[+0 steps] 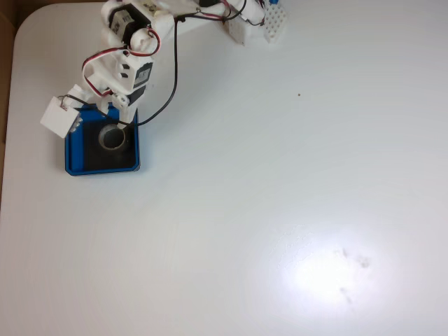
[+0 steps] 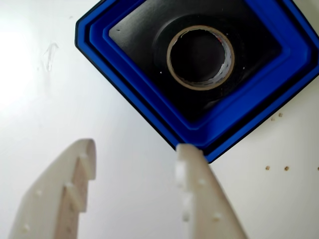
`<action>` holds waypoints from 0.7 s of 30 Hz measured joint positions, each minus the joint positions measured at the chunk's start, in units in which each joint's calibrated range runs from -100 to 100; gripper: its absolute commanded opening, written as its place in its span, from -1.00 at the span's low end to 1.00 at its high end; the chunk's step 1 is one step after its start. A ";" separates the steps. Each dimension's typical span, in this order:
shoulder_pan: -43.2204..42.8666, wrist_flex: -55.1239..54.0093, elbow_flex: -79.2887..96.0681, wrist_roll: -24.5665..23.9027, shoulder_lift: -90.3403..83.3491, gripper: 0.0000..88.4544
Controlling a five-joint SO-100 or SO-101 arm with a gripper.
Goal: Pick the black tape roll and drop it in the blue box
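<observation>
The black tape roll (image 1: 102, 138) lies flat on the black floor of the blue box (image 1: 68, 152), near the table's upper left in the fixed view. My white arm reaches down from the top edge, and my gripper (image 1: 117, 117) hangs over the box's upper rim. In the wrist view the roll (image 2: 160, 57) shows its pale inner core and sits inside the blue box (image 2: 142, 89). My gripper (image 2: 138, 148) is open and holds nothing; one fingertip overlaps the box's near corner and the other is over bare table.
A white perforated block (image 1: 274, 22) and red and black cables (image 1: 173, 63) sit by the arm's base at the top. The table's rounded left edge (image 1: 10, 84) is close to the box. Small crumbs (image 2: 276, 167) dot the table beside the box.
</observation>
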 measured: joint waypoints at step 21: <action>-33.05 -54.35 81.43 0.08 -51.82 -0.84</action>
